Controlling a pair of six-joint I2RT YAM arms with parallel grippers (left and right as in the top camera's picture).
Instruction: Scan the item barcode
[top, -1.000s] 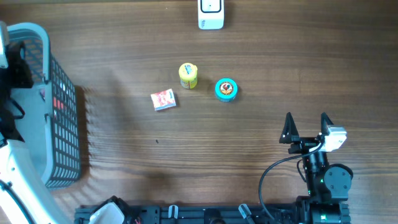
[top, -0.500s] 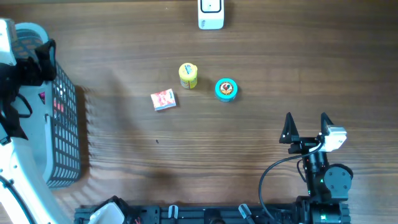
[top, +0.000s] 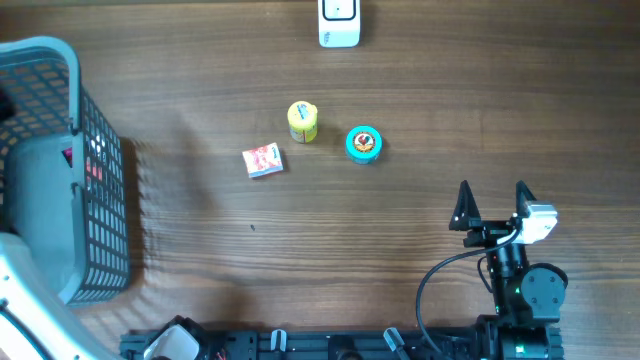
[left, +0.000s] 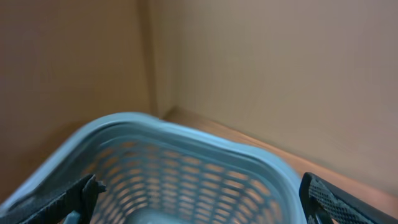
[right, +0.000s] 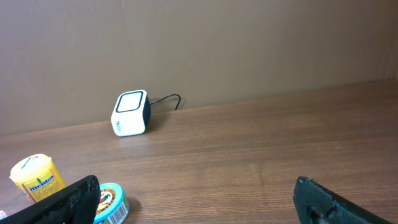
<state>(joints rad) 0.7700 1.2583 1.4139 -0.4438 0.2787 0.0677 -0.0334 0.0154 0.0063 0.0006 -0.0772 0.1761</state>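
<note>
Overhead, grey basket (top: 105, 215) at left, red pkg (top: 95, 167) visible thru mesh

Bare table (top: 200, 230) lies between the basket (top: 105, 200) and the red packet (top: 263, 160)

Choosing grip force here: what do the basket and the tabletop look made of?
Basket: probably moulded plastic, matte grey-blue, given its regular lattice walls and smooth rim. Tabletop: wood or wood-look laminate, brown grain streaks; which one I cannot tell.
</note>
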